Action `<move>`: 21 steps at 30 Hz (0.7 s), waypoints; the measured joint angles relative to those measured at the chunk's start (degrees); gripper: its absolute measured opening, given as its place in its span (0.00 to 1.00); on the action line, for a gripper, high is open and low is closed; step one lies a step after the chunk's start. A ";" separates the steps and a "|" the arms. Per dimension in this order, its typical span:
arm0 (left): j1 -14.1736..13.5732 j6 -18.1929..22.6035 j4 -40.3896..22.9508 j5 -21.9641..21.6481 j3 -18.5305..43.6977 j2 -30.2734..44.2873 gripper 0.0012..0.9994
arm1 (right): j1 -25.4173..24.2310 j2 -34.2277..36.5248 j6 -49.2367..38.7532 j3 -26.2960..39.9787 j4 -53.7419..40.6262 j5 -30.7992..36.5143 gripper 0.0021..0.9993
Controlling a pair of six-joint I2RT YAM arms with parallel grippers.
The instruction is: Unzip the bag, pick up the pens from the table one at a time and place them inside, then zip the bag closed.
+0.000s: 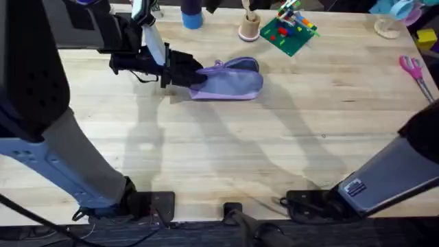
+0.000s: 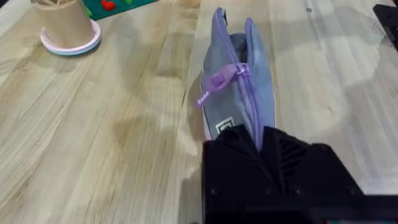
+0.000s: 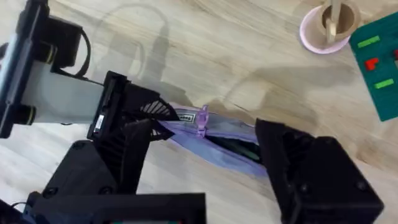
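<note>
The left hand [image 1: 186, 75] reaches in from the left arm's side and is clamped on the near end of the small soft lavender-purple fabric pouch [image 1: 230, 84]; in the left wrist view its black fingers [image 2: 267, 165] close over the pouch's end [image 2: 239, 93], pinching the fabric just past a small white label. The right hand [image 3: 205, 165] hangs directly above the pouch with its two black fingers spread wide, one on each side of it, gripping nothing. In that view the left hand [image 3: 140, 124] shows at the pouch's end.

The pouch [image 3: 217, 138] stands upright on the light plank-grain wooden worktop [image 1: 226, 158], towards the far left-centre. Its lighter purple zipper runs along the top edge, and the purple zipper pull [image 2: 219, 81] sits part-way along, close to the held end. Beyond the pull the seam gapes, and something dark green shows inside the opening [image 3: 239, 147].

Further out along the far edge stand a blue cylinder [image 1: 192, 15], a tan wooden cup on a pale pink round coaster [image 1: 250, 27] and a green plate carrying coloured bricks [image 1: 289, 29]. Pink-handled scissors [image 1: 415, 72] lie near the right edge, well apart from the pouch
</note>
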 joint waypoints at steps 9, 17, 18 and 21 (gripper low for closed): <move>0.00 -0.02 0.00 0.00 -0.02 0.00 0.04 | 0.02 0.28 1.28 0.22 -1.31 -2.55 1.00; 0.00 0.00 0.02 0.00 -0.02 0.00 0.04 | 0.24 4.47 1.29 0.31 -3.81 -3.29 1.00; 0.00 0.00 0.02 0.00 -0.02 0.00 0.04 | 0.30 5.05 1.28 0.31 -3.97 -3.38 1.00; 0.00 0.00 0.02 0.00 -0.02 0.00 0.04 | 0.58 6.43 1.28 0.31 -4.74 -3.45 1.00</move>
